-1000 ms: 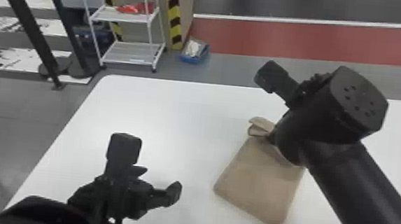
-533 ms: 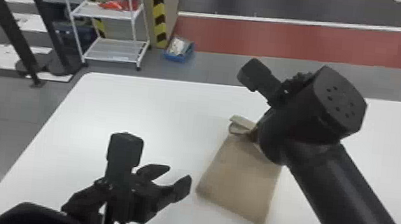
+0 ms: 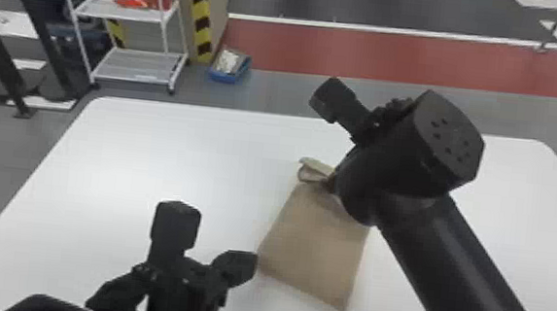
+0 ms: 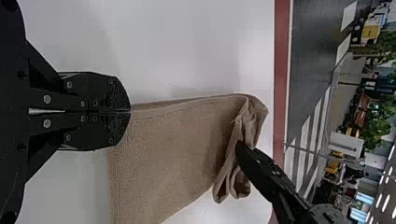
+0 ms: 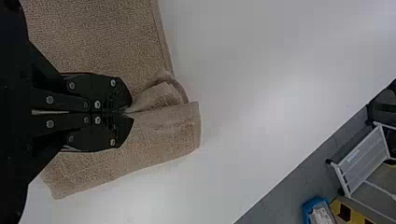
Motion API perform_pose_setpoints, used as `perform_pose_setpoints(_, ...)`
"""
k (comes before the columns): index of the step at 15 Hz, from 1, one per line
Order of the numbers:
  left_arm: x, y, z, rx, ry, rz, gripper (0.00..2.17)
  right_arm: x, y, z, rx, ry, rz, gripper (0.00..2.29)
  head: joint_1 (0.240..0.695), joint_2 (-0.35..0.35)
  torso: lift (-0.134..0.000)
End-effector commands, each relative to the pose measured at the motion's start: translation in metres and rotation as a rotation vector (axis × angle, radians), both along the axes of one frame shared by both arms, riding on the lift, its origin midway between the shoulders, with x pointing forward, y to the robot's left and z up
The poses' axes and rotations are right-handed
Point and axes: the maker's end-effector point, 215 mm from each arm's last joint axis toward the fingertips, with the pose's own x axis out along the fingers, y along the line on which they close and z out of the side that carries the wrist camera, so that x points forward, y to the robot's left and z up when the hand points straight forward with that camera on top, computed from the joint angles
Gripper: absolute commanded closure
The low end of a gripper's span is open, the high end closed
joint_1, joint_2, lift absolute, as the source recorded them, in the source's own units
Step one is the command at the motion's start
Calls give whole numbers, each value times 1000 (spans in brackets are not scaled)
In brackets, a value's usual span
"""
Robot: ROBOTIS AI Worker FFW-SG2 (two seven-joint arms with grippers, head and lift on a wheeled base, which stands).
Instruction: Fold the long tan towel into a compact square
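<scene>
The towel [image 3: 315,244] is held up off the table [image 3: 146,154] at its far end, which has a curled fold. The right gripper [image 3: 329,184] pinches that end; the left gripper [image 3: 251,265] has its fingers closed on the near-left corner. The right arm [image 3: 457,267] hangs over the towel's far right part, in the way there. Beyond the table stand a white rack [image 3: 132,63] with a red thing [image 3: 143,0] on its upper shelf, and a blue bin [image 3: 229,70]. Count: one towel, one table, one rack, one bin, two grippers.
</scene>
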Motion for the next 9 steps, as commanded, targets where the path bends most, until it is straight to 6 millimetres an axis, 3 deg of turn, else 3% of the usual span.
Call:
perform_pose_setpoints(1, -5, -12, 0, -9, 2, -21, 2142, -2, 1, 1, 6, 1, -1, 1362, 695, 25, -124)
perform_pose_setpoints(9, -2, -41, 15, -29, -64, -54, 2142, -7, 3, -5, 8, 12, 1, 1362, 695, -13, -124)
